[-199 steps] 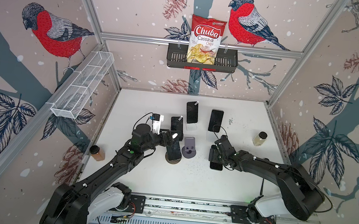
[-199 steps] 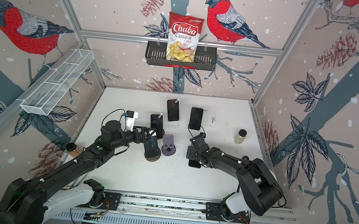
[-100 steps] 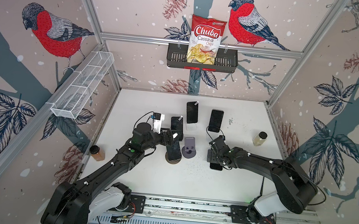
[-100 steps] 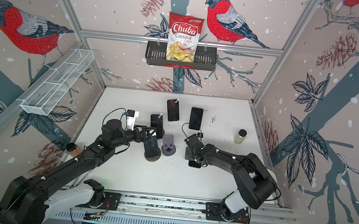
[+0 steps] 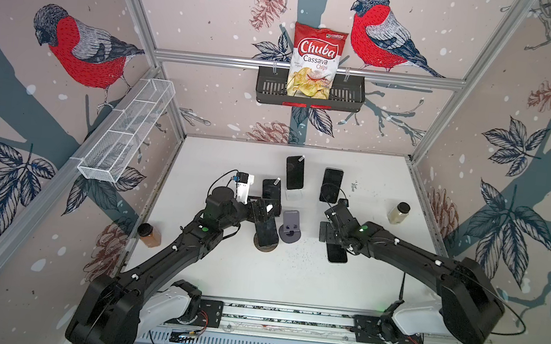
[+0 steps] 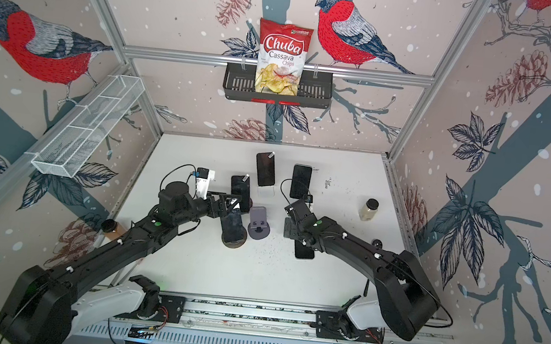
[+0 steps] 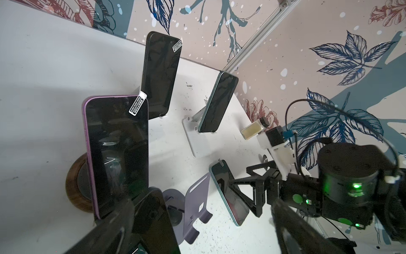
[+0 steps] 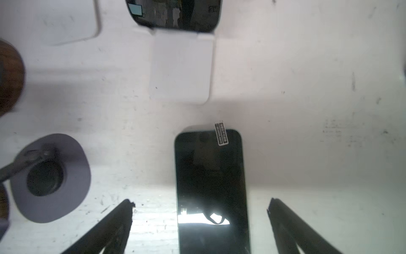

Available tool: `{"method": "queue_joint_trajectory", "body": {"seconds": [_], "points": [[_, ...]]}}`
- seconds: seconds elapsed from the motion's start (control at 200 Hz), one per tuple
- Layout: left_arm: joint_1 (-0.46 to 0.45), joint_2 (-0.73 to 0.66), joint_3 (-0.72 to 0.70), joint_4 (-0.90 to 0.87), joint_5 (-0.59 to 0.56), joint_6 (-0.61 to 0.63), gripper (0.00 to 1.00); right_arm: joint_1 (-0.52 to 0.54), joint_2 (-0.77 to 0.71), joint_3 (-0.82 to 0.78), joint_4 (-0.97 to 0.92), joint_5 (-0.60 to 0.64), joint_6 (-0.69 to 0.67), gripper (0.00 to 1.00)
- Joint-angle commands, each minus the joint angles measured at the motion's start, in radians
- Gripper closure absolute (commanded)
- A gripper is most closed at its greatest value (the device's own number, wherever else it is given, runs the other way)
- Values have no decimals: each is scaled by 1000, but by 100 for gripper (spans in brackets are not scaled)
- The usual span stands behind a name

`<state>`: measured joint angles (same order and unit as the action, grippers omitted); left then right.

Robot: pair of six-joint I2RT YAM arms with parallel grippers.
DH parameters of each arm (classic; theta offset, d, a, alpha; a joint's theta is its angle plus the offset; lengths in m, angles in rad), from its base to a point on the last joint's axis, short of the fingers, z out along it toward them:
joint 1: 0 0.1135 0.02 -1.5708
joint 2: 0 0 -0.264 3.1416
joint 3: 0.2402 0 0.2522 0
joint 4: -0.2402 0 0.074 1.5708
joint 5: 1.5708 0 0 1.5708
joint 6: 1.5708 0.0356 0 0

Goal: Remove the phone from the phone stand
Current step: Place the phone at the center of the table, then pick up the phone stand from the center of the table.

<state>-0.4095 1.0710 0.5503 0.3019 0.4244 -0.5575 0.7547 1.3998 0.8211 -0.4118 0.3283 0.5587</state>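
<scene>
A dark phone with a teal edge [image 8: 211, 176] lies flat on the white table. In both top views [image 5: 337, 254] [image 6: 303, 252] my right arm covers part of it. My right gripper [image 8: 200, 201] [image 5: 327, 231] hangs over it, open, with a bare gap on either side of the phone. Left of it stands the grey-purple phone stand [image 5: 291, 226] [image 7: 195, 206], with nothing in it. My left gripper [image 5: 262, 213] [image 7: 202, 204] is open around the top of another dark phone [image 5: 267, 228] [image 7: 156, 220]. That phone is propped on a round brown base [image 5: 264, 247], close to one finger.
A purple phone [image 7: 116, 149] leans on a round wooden stand [image 7: 73, 187]. Two more phones [image 5: 294, 172] [image 5: 331, 185] sit on white stands behind. A pale jar [image 5: 398, 213] stands at the right and a brown jar [image 5: 148, 236] at the left. Wall baskets hang above.
My right gripper's jaws have spread a little wider over the flat phone, and the right arm has shifted slightly. The left arm and the other phones stay where they were, but the flat phone has shifted slightly to the right and turned a little.
</scene>
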Motion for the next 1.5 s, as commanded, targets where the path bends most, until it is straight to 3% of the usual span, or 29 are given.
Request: {"method": "queue_joint_trajectory", "body": {"seconds": [0.0, 0.311, 0.621, 0.967, 1.498], "points": [[-2, -1, 7, 0, -6, 13, 3, 13, -19, 38, -6, 8, -29, 2], [-2, -43, 22, -103, -82, 1, 3, 109, -23, 129, 98, -27, -32, 1], [-2, -115, 23, -311, -193, -26, 3, 193, 130, 240, 156, -38, -58, 1], [-2, -159, -38, -297, -191, -45, 3, 229, 260, 298, 198, -48, -56, 1], [-2, -119, -33, -271, -182, -39, 3, 249, 358, 335, 183, 37, -19, 2]]}}
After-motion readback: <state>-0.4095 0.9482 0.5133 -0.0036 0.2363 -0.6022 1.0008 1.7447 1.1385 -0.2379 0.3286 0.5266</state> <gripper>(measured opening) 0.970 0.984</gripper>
